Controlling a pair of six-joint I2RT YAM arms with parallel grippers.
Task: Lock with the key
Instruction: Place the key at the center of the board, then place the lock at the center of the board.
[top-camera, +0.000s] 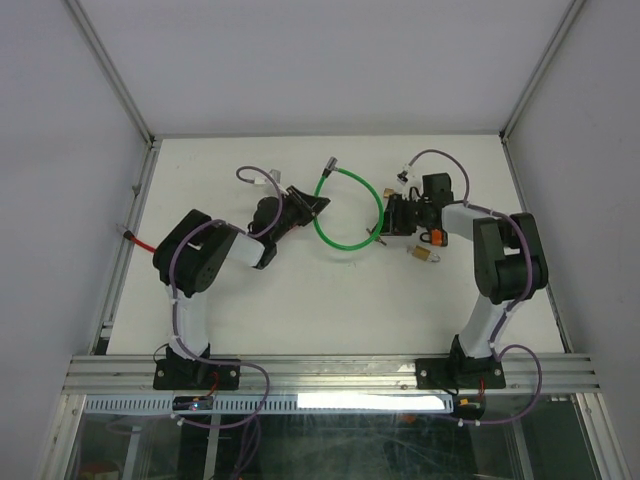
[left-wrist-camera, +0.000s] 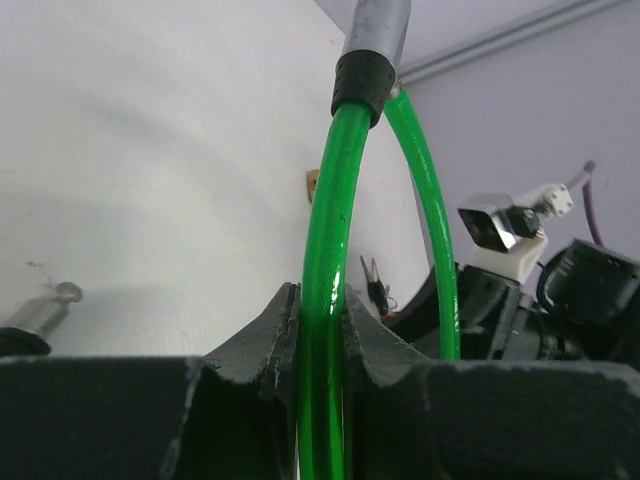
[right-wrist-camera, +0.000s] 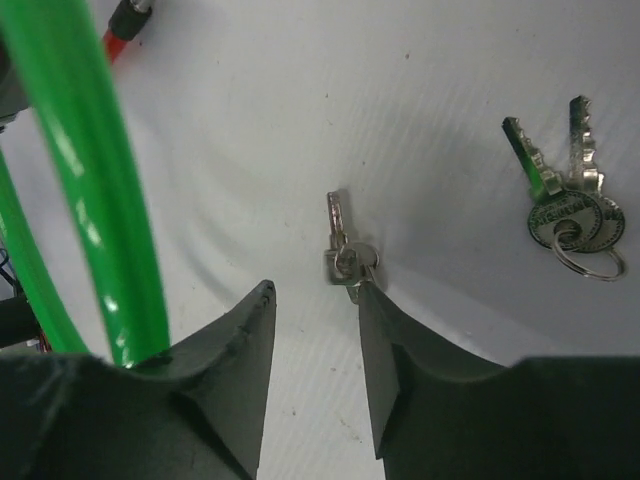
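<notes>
1. Small silver metal key (right-wrist-camera: 341, 240) lies on the white table (right-wrist-camera: 450, 80) just ahead of the right gripper (right-wrist-camera: 312, 318), close to one fingertip; I cannot tell whether they touch.
2. The right gripper's jaws stand partly apart, holding nothing.
3. The green plastic-coated cable (right-wrist-camera: 90, 180) runs just outside that gripper's other finger.
4. The left gripper (left-wrist-camera: 320, 335) is clamped tight on this cable, below its black-collared metal end (left-wrist-camera: 372, 40).
5. A pair of ringed keys (right-wrist-camera: 565, 200) lies apart from the single key.

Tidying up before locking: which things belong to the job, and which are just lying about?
Job: green cable lock, held by left gripper; single key before open right gripper.
Lying about: ringed key pair, likely spare; red cable lock.
</notes>
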